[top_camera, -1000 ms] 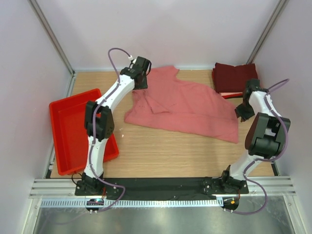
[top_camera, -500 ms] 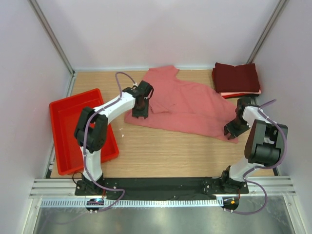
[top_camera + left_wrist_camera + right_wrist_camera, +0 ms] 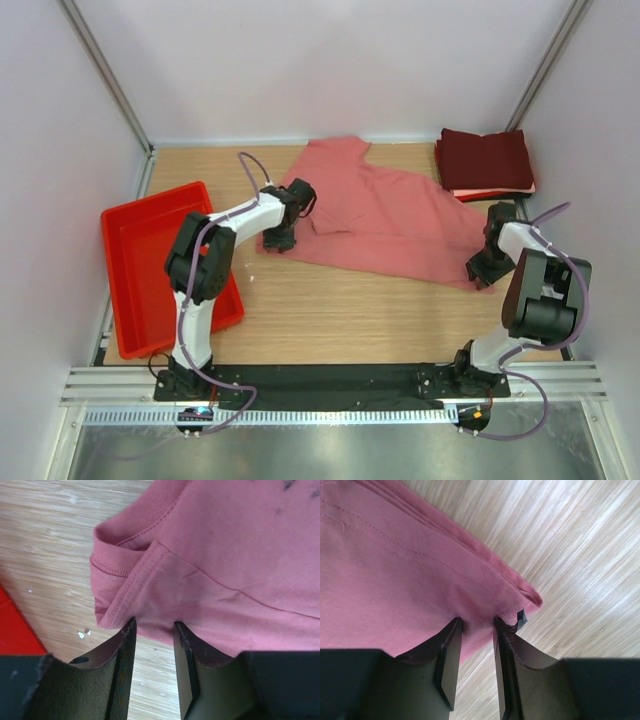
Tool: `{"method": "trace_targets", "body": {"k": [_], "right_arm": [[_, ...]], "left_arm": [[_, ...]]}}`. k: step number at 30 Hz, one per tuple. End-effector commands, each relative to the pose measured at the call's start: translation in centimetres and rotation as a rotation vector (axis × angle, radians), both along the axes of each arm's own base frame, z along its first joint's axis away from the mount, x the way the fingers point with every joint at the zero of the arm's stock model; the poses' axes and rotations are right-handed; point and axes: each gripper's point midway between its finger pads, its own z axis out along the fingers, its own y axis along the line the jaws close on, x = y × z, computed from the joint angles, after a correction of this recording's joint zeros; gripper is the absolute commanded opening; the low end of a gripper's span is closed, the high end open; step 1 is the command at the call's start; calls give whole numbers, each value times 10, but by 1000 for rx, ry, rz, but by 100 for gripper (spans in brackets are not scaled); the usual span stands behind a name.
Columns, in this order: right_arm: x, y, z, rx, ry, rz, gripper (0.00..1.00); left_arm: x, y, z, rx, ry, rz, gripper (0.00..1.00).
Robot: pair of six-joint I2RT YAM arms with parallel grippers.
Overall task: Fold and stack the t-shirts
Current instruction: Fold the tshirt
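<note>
1. On the table [image 3: 330, 300], seen from the top camera, the salmon-pink t-shirt [image 3: 375, 215] lies spread and rumpled across the middle, not yet folded. At the far right corner sits a stack of dark maroon folded shirts [image 3: 484, 157] with a thin pale layer [image 3: 500, 190] showing under it. That part of the job looks done. The red tray [image 3: 150, 260] stands at the left, apart from the cloth. The left gripper [image 3: 279, 240] is down at the shirt's near-left edge and the right gripper [image 3: 482, 272] at its near-right corner.

2. In the left wrist view, the left gripper [image 3: 154, 626] has its jaws part open, with the pink shirt's [image 3: 225, 570] stitched edge lying loose under the tips. A rolled sleeve hem lies just beyond them and bare wood shows below.

3. In the right wrist view, the right gripper [image 3: 477, 621] likewise stands part open, on the hemmed corner of the pink shirt [image 3: 395, 580]. Wood grain shows to the right of the corner.

4. As a judgement, the pink shirt is only touched at two corners, not held. Flattening it, making every fold and placing it on the maroon stack all remain.
</note>
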Motion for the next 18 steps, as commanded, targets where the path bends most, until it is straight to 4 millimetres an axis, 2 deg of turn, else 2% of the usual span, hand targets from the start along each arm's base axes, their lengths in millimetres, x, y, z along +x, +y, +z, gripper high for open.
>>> {"method": "trace_targets", "body": {"k": [1, 5, 6, 7, 10, 12, 13, 15, 18], "right_arm": [[-19, -26, 0, -104, 41, -20, 37], [-24, -23, -1, -85, 57, -5, 38], [-25, -23, -1, -81, 59, -6, 38], [-28, -22, 0, -77, 67, -5, 37], [-31, -19, 5, -68, 52, -1, 38], [-36, -15, 4, -55, 47, 0, 38], [-39, -14, 3, -49, 53, -6, 38], [-46, -14, 1, -41, 65, -11, 38], [-51, -16, 2, -38, 64, -20, 38]], "left_arm": [[-12, 26, -8, 110, 32, 44, 36], [-26, 31, 0, 126, 40, 46, 36], [-27, 31, 8, 111, 20, 47, 36], [-37, 36, 6, 120, 37, 46, 37], [-46, 43, 18, 113, 15, 53, 37], [-57, 47, 19, 113, 31, 53, 38], [-58, 46, 29, 95, 10, 53, 38], [-64, 48, 35, 83, 6, 52, 38], [-65, 37, 55, 3, -30, 17, 39]]}}
